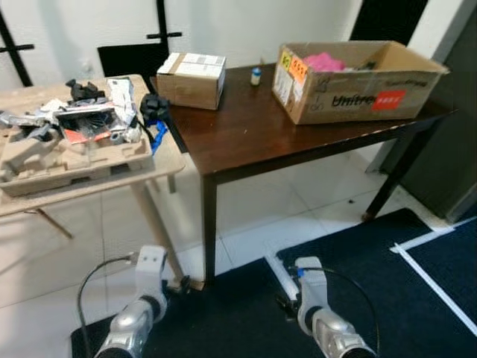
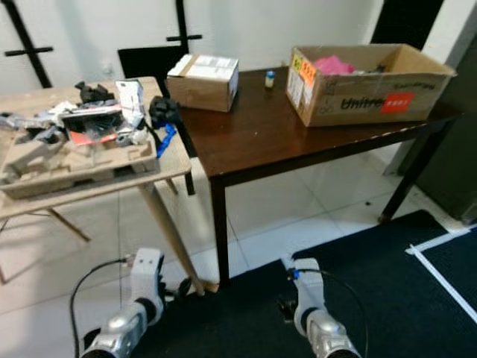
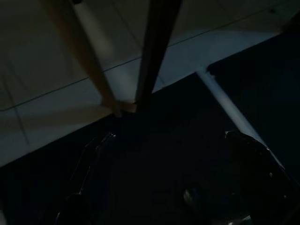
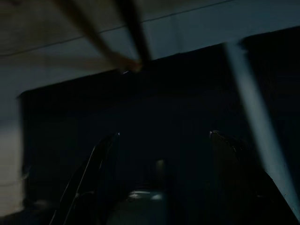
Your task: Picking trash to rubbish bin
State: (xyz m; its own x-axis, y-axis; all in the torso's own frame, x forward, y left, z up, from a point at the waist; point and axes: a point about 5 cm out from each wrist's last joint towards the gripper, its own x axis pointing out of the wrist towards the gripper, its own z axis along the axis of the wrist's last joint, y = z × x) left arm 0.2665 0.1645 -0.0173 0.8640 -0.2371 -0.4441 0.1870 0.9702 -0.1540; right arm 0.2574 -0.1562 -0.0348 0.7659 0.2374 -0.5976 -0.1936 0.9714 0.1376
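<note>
Dark table (image 1: 253, 134), "Unitree"-printed cardboard box (image 1: 358, 82)

A: What crowds the dark table (image 1: 253, 134)?
B: A small box (image 1: 192, 79) and a large carton (image 1: 358, 78) at the back; a small bottle between and bare wood in front.
A: And the light table (image 1: 160, 165)?
B: Cluttered.

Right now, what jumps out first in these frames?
The big open cardboard box with something pink inside, at the right end of the dark wooden table, catches the eye first. Next is the pile of clutter on the moulded pulp tray on the lighter table to the left. Both arms hang low; the left hand and right hand are open above the dark mat.
</note>
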